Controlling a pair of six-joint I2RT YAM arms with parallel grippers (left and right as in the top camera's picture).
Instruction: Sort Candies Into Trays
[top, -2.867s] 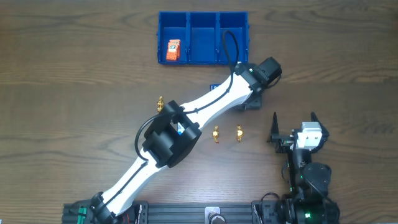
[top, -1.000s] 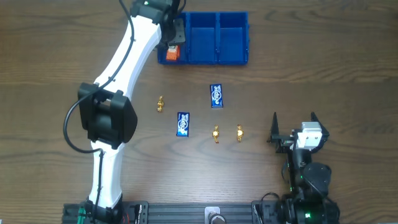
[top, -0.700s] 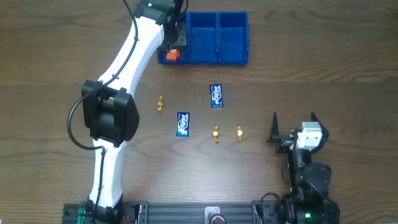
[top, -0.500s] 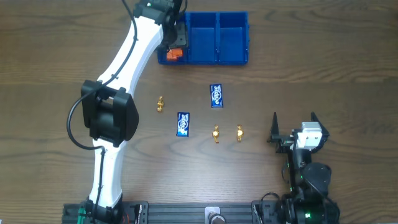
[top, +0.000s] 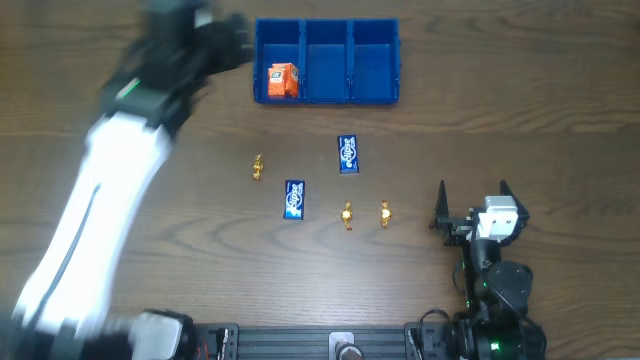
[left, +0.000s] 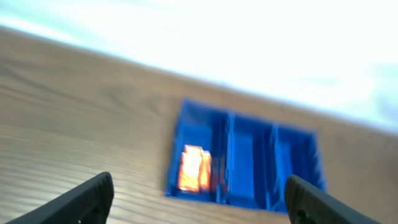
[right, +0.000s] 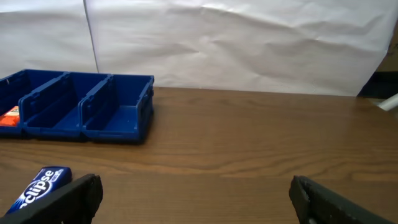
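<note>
A blue three-compartment tray (top: 327, 97) stands at the table's far edge, with orange candy (top: 282, 80) in its left compartment. Two blue candies (top: 347, 154) (top: 294, 199) and three small gold candies (top: 258, 167) (top: 347, 216) (top: 385, 213) lie on the wood nearer the arms. My left arm (top: 150, 90) is a blur at the upper left. In its wrist view the left gripper (left: 199, 205) is open and empty, above and short of the tray (left: 292, 155) and the orange candy (left: 194, 169). My right gripper (top: 472, 208) stands open at the right and holds nothing.
The right wrist view looks across bare wood to the tray (right: 118, 118), with one blue candy (right: 40, 185) close by its left finger. A white sheet hangs behind the table's far edge. Wide free wood lies right of the candies.
My left gripper has pulled away from the tray's left compartment and swung left, leaving the orange candy there uncovered. The right arm has not moved.
</note>
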